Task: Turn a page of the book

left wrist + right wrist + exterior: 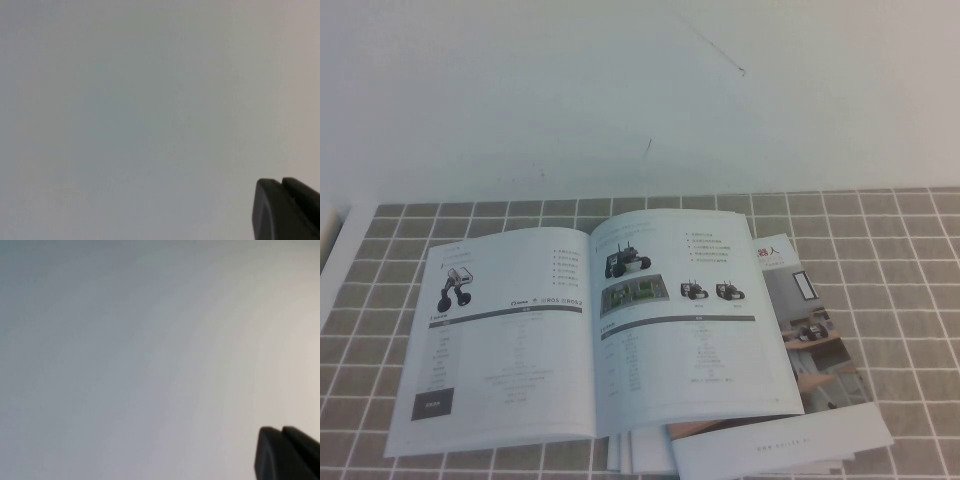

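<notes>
The book (595, 335) lies open and flat on the tiled table (900, 300). The left gripper (286, 210) and right gripper (286, 452) face blank white, nowhere near it, each with jaws seemingly pressed together.

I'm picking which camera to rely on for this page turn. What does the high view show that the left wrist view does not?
Only the high view shows the book lying open on the checked table, its right-hand page flat, a brochure and loose sheets under it. No arm appears there. Only the left wrist view shows the left gripper, a dark tip against a blank pale surface. They share nothing recognisable. The right gripper shows only in its own wrist view.
</notes>
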